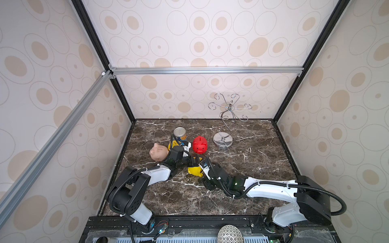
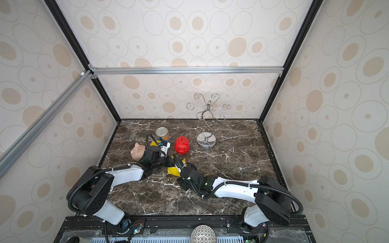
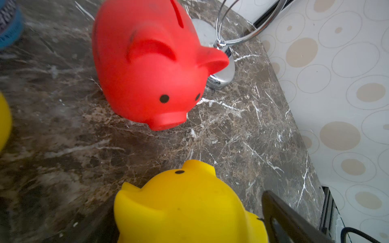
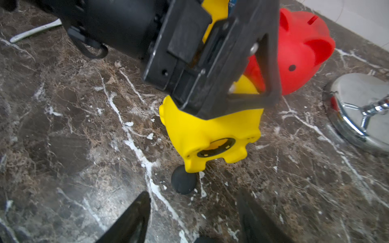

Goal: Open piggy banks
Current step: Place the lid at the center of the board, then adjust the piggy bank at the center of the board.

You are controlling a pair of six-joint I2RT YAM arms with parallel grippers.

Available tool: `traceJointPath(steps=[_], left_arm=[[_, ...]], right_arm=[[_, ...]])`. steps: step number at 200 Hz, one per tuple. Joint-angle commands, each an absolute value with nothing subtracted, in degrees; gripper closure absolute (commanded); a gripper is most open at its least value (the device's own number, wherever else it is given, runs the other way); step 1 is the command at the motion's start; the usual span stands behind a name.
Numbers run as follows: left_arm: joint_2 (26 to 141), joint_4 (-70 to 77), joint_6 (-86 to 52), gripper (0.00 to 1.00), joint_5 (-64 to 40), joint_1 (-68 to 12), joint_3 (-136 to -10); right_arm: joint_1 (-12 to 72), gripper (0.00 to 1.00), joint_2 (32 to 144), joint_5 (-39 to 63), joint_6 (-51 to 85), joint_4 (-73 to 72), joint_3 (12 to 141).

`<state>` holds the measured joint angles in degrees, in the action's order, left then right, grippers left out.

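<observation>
Found one bank opened: yellow glossy plastic pig, just before the red plastic pig bank, belly hole bare, round black plug on the marble tabletop. Noted right claw released, empty; could not tell if wide left claw gripped it. Judged the rest left to open.

Both arms match: left arm rooted at 7 o'clock, right arm at 5 o'clock, glossy white shells between chunky matte-black joints. Ribbed black cable hose loops off each, cinched with white zip ties. Tiny green light on the right forearm. Right end effector has tapered black fingers; left end effector is a boxy black frame with silver screws.
</observation>
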<state>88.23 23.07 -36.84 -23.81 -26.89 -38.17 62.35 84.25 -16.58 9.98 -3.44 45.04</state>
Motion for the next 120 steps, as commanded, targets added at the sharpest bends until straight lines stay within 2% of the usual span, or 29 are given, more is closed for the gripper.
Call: traceJointPath(steps=[1, 39, 70, 120], left_arm=[[84.7, 20.4, -38.3, 0.00, -21.7, -25.3, -40.4], [78.7, 16.5, -38.4, 0.00, -17.2, -22.1, -38.5], [78.4, 12.7, -37.5, 0.00, -14.1, -22.0, -36.5], [80.0, 14.1, -36.2, 0.00, -17.8, -22.1, -36.2]], right_arm=[[62.7, 0.26, 86.9, -17.9, 9.6, -3.2, 47.1], [61.9, 0.23, 89.5, -20.1, 8.7, -6.2, 48.7], [60.2, 0.25, 90.9, -22.6, 8.4, -6.5, 49.9], [56.1, 0.29, 88.2, -23.2, 8.4, -6.7, 46.5]])
